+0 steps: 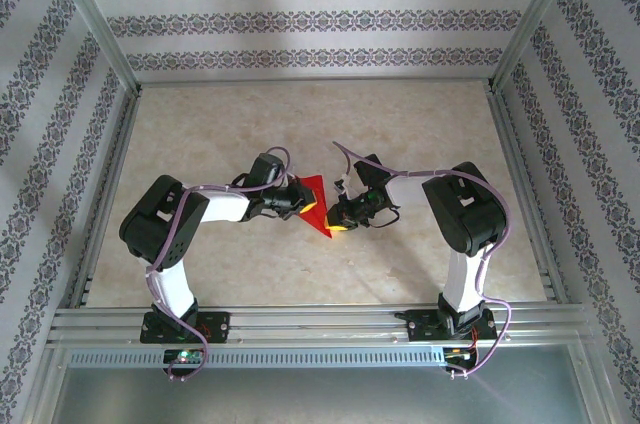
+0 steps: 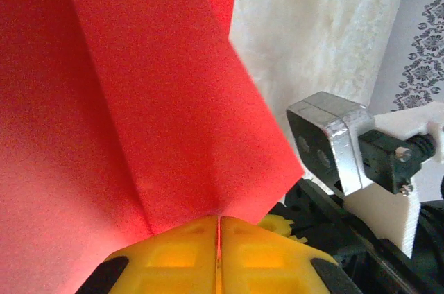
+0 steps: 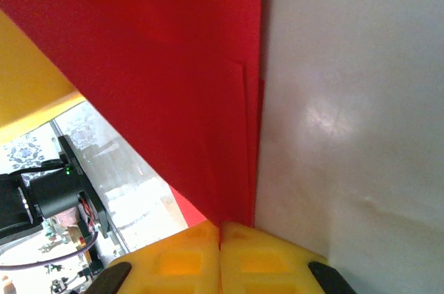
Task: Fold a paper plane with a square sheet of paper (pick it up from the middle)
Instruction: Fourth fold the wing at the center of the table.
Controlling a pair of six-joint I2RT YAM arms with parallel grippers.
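Red paper (image 1: 318, 199) sat near the ctr of the worktop (image 1: 300, 114), btwn the two arms' wrists. It was folded to a narrow wedge w/ its sharp tip toward the arm bases. Left fingers (image 1: 309, 207) met it from the left. Right fingers (image 1: 339, 227) met it from the right, nearer the tip. Both arms bent inward, elbows out.

Left wrist view: the yellow left fingers (image 2: 208, 233) were pressed together w/ only a hairline seam, over the middle of the red paper (image 2: 139, 100). A crease ran up & away from the tips, w/ two planes of paper meeting along it. Close on the right was a silver-rimmed camera module (image 2: 326, 143) on a white bracket, w/ pale marbled worktop (image 2: 319, 23) behind.

Right wrist view: the right fingers (image 3: 234, 238), also yellow, were closed on the red paper (image 3: 152, 65) at a narrow end. Stacked layer edges showed along the paper's right side, w/ glossy pale worktop (image 3: 347, 134) just beside. Couldn't tell from any view whether the paper touched the worktop.
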